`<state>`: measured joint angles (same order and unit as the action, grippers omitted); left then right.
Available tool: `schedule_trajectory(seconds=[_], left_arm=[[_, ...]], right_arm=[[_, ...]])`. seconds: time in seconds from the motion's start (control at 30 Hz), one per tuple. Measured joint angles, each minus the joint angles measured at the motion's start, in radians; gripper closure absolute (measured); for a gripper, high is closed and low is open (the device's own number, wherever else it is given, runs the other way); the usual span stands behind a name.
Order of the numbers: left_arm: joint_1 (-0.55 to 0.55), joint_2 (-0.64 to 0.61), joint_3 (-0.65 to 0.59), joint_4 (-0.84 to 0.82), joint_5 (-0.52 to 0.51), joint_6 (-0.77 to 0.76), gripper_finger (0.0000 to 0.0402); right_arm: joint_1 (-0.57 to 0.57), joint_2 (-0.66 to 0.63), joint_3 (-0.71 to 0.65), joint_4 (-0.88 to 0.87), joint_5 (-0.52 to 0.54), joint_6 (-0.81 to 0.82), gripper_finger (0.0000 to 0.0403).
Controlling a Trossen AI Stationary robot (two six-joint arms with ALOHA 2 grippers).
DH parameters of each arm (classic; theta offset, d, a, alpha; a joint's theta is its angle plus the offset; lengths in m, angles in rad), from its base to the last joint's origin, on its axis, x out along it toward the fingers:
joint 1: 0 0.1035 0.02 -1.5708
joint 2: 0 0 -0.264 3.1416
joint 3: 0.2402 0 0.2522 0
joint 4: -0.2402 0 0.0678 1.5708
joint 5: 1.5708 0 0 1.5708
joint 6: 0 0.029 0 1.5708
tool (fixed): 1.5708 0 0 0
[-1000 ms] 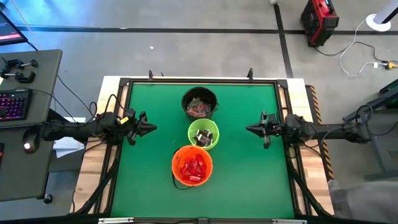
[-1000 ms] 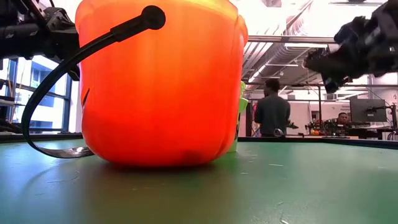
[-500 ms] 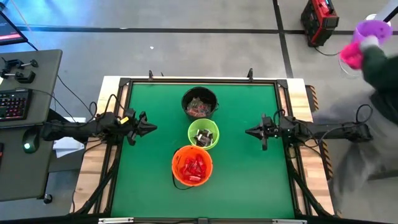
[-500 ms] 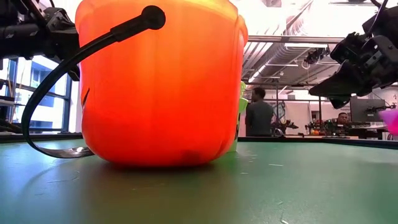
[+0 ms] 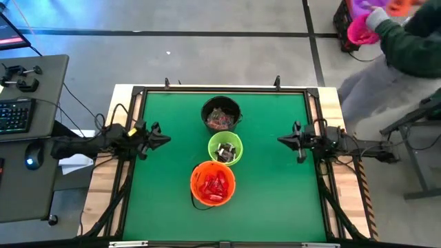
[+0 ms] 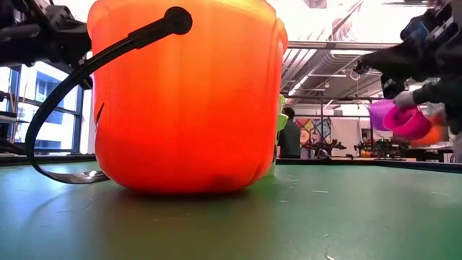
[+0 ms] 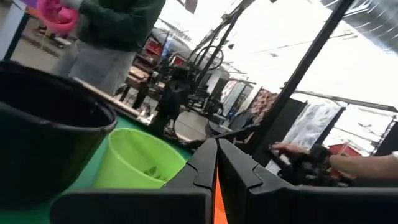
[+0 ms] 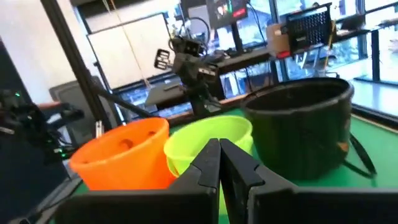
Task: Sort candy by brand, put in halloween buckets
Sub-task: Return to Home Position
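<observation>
green tabletop (image 5: 172, 207) shows no loose candy in the high view. three halloween buckets stand in a close line down its middle: black bucket (image 5: 204, 109) farthest back, lime green bucket (image 5: 240, 146) next, orange bucket (image 5: 194, 180) nearest the front edge. i cannot tell whether they touch.

contents:
- orange bucket: red-wrapped candy (image 5: 214, 184).
- lime green bucket: silvery pieces (image 5: 224, 151).
- black bucket: mixed-colour pieces (image 5: 220, 118), mostly red and pink.

my left gripper (image 5: 166, 140) hovers over the table's left side, fingers together, holding nothing. my right gripper (image 5: 280, 141) mirrors it on the right side, fingers together and empty. both point at the buckets and are well apart from them.

status, as a judgement: sorting looks complete, and only parking both arms remains. the brands inside the black bucket cannot be checked from above.

beyond the far right corner, a person (image 5: 413, 48) carries a pink pail (image 5: 360, 30). it is not part of this job.
</observation>
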<state>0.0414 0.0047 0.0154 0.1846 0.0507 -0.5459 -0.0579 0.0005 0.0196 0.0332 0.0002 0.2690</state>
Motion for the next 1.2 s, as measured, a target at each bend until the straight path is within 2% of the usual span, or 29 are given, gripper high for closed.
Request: schedule_trajectory(seconds=[0.17, 1.2], left_arm=[[-0.001, -0.001, -0.002, 0.021, -0.005, -0.001, 0.0398], [-0.003, 0.012, -0.003, -0.001, -0.01, -0.001, 0.0398]], right_arm=[[0.001, 0.0, -0.009, 0.066, 0.0, 0.0, 0.0402], [0.0, 0.013, -0.01, 0.005, -0.002, 0.0, 0.0402]])
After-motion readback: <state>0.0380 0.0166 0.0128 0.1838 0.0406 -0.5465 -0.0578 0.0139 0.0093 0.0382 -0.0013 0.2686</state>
